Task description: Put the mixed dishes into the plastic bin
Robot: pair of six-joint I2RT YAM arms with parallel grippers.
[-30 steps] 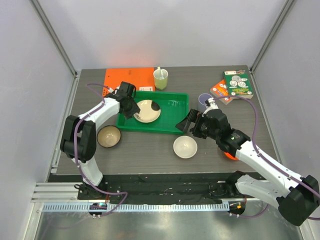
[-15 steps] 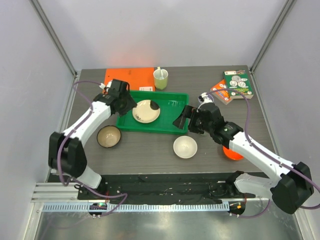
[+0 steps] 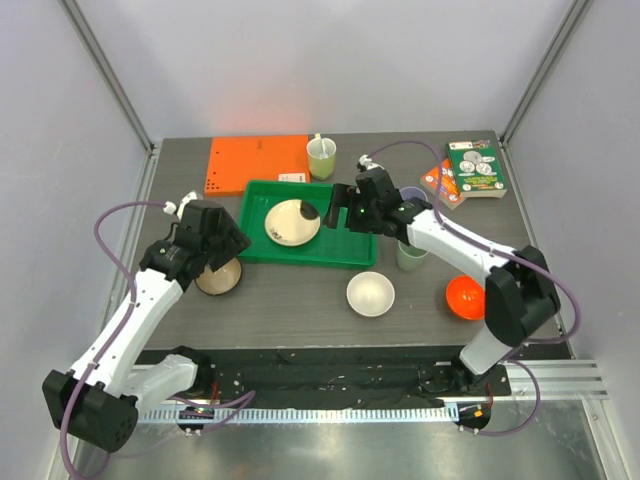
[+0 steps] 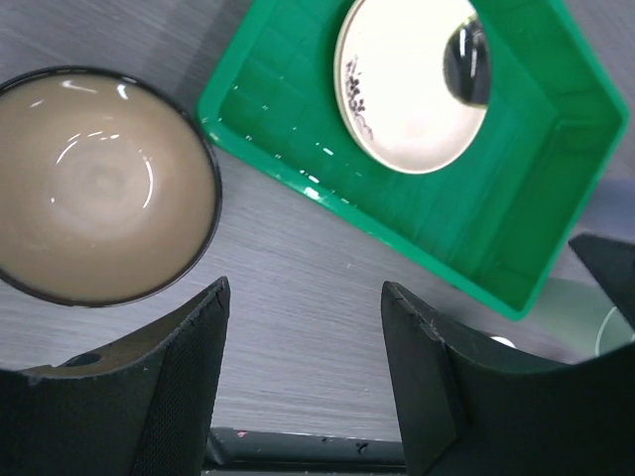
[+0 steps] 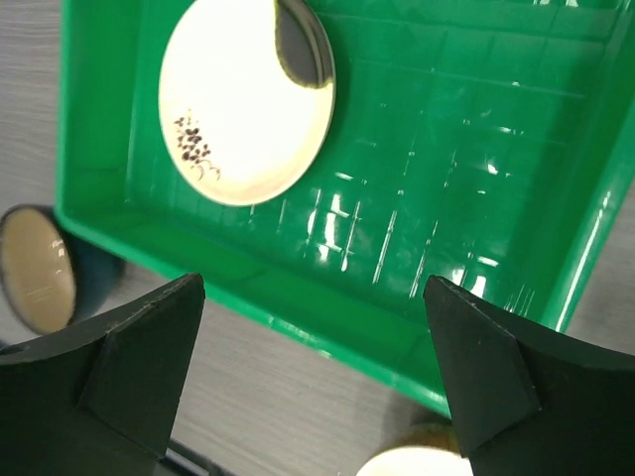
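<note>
On the dark tabletop (image 3: 300, 290), the green plastic bin (image 3: 300, 258) held one cream plate (image 3: 290, 222). The brown bowl (image 4: 99, 188) sat just outside the bin's near left corner, near my left gripper (image 4: 303, 297), whose jaws were apart and empty. My right gripper (image 5: 313, 288) hung wide and empty over the bin. The bowl looked next: shift over its rim, lower, close.

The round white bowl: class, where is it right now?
In the top view the round white bowl sits on the grey table just on the near side of the shallow green plastic tray, with the orange-red bowl to its right.
</note>
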